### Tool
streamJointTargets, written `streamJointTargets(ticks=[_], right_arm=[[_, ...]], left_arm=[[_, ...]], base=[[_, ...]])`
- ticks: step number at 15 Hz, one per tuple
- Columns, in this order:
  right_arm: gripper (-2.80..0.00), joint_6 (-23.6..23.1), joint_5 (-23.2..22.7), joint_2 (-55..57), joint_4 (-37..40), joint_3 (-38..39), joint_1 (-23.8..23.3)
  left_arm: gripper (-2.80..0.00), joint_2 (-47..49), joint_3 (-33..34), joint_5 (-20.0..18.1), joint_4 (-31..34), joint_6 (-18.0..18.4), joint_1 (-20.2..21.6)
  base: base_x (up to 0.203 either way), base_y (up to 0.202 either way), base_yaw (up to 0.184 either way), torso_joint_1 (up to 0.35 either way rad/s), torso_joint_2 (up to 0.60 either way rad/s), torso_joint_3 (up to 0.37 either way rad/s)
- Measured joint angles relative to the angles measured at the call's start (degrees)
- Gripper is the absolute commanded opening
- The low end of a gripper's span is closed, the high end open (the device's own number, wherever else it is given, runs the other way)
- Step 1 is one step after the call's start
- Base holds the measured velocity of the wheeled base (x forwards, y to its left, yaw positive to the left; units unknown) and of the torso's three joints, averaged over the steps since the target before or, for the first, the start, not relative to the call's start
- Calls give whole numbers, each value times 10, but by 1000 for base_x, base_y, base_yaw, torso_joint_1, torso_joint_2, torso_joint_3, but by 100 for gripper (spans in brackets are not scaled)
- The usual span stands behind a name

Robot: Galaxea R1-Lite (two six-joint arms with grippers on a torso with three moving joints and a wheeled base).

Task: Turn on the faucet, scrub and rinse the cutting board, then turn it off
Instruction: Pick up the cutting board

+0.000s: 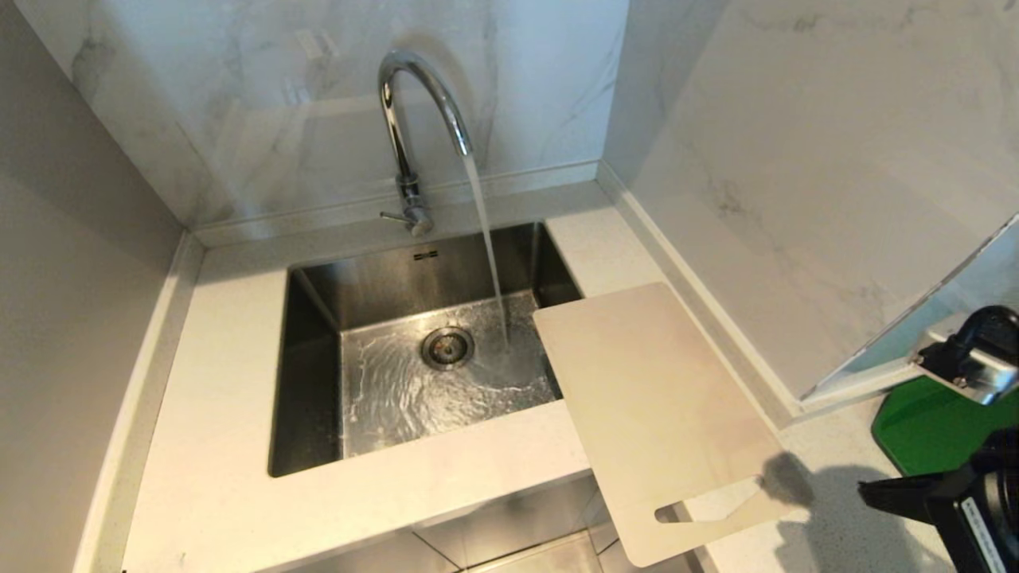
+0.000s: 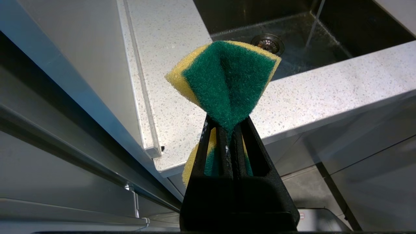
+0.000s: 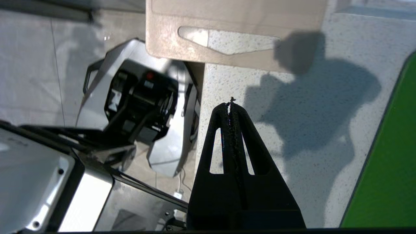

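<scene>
Running from the tall chrome gooseneck faucet, a stream of water falls into the steel sink near its drain, so the tap looks already turned on and the scrubbing is the step ahead.

The large flat cream-white plastic cutting board lies on the speckled pale stone desk at the sink's right. Its far corner juts over the basin. Its near end, with the slot handle, lies mostly over the desk, with one corner past the edge. Its long axis runs from the basin toward the robot and somewhat rightward.

The right end effector has its black fingers pressed together on nothing. In its wrist view it hovers over the desk, pointing at the slot handle, which lies just ahead of the tips, its slot crosswise to them. This arm is plainly the nearer to the board; to take the handle end it would first need its fingers apart.

The left end effector is clamped on a green-and-yellow scrub sponge, pinched at the waist, held in front of the desk's edge on the sink's left, well apart from the board.

A green mat lies at the right. A white label shows on the right arm, too small to read; no other writing is legible.
</scene>
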State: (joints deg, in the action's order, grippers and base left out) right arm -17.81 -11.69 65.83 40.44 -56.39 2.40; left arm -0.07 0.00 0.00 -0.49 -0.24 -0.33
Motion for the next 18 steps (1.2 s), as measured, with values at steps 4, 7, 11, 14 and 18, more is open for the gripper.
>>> streamJointTargets(ticks=[4,7,11,14,18], right_arm=[[-280,-44,-7,35,-1,10,2],[-280,-135,-4,49,-1,28,6],[-280,-201,50,64,0,31,35],[-280,-230,110,80,-4,29,62],[-280,-237,163,92,-20,23,100]], left_arm=[[-280,0,0,0,0,0,0],[-280,0,0,0,0,0,0],[-280,0,0,0,0,0,0],[-280,0,0,0,0,0,0],[-280,0,0,0,0,0,0]], base=[[0,0,0,0,0,0],[0,0,0,0,0,0],[0,0,0,0,0,0],[0,0,0,0,0,0],[0,0,0,0,0,0]])
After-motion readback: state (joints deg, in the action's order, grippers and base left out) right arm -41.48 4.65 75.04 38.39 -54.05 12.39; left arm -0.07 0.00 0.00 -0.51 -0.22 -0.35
